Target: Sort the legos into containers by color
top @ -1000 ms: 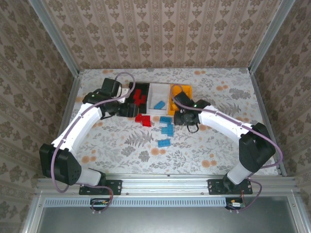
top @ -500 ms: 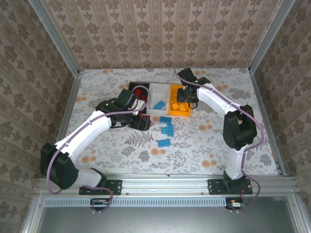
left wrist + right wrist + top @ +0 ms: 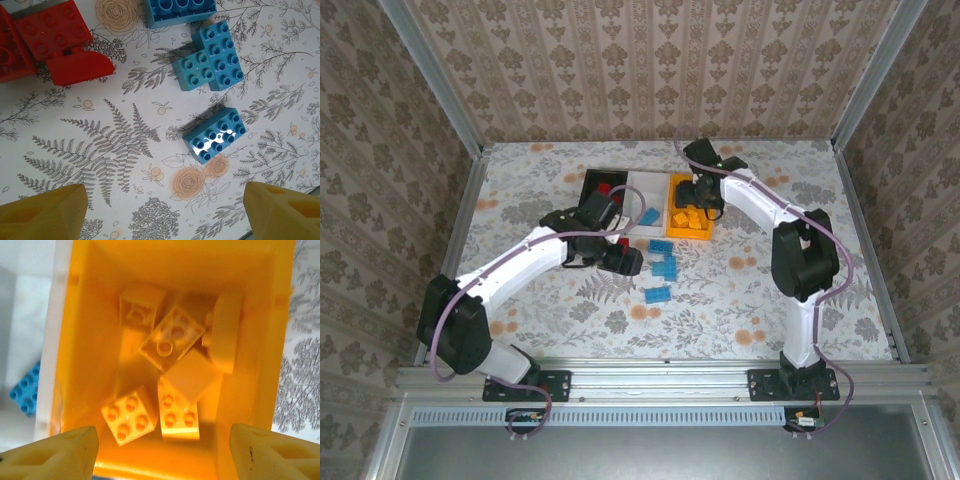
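Lying loose: four blue legos [image 3: 216, 135]

Three bins in row at far middle of table [image 3: 770, 290]: black bin [image 3: 590, 180] left, white bin [image 3: 645, 190] centre, yellow bin [image 3: 690, 238] right, sides touching. Right gripper [image 3: 698, 195] hangs over yellow bin, arm arching in from right. Yellow bricks [image 3: 686, 220] piled inside. One blue brick [image 3: 647, 215] in white bin. Red bricks [image 3: 606, 188] in black bin. Left gripper [image 3: 620, 260] low over table, just in front of black and white bins. Loose blue bricks [image 3: 667, 266] beside it on table, one [image 3: 657, 294] nearer arm bases. Jaw gaps wide.
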### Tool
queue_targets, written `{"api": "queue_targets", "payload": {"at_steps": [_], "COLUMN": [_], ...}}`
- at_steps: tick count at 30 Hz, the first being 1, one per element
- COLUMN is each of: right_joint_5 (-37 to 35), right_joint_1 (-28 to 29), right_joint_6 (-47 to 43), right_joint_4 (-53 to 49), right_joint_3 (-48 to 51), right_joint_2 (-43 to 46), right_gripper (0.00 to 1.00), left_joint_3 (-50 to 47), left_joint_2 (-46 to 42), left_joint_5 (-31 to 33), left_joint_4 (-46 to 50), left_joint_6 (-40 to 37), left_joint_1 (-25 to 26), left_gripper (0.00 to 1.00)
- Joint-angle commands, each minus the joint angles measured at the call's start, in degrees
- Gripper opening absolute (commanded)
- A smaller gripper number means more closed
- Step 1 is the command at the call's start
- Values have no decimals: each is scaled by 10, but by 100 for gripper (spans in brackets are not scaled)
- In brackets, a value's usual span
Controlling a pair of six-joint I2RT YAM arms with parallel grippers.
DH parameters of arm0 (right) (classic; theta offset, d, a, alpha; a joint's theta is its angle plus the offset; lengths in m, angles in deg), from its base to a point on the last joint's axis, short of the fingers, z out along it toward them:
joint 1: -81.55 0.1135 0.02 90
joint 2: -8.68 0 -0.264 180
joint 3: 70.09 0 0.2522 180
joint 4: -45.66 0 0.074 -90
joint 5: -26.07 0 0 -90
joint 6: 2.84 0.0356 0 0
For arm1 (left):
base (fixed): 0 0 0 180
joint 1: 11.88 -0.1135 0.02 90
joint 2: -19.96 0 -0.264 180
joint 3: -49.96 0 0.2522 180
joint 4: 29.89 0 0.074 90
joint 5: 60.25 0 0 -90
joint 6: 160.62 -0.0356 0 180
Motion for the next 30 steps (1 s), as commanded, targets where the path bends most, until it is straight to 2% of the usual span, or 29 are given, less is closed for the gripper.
{"api": "queue_targets", "payload": {"at_steps": [1,7,11,21,25,30], "right_joint_5": [3,9,-7,-25,-31,-43], "right_joint_1": [48,142,182,198,195,189], "right_joint_6": [20,75,96,100,95,94], "right_joint_4": [-4,18,32,39,33,35], "right_joint_3": [62,201,250,234,215,215], "right_joint_2": [78,131,131,70,46,32], "right_gripper": [72,70,66,60,57,45], "left_joint_3": [-14,-59,-70,-88,-96,-103], "left_joint_2": [-11,-56,-77,-97,-102,-109], "left_joint_5": [8,-48,-65,-72,-76,-80], "left_joint_4": [-12,-61,-72,-71,-71,-70], "left_joint_6": [20,45,46,39,37,36], "left_joint_1": [-6,-83,-116,-129,-152,-160], "left_gripper": [84,84,84,84,84,84]}}
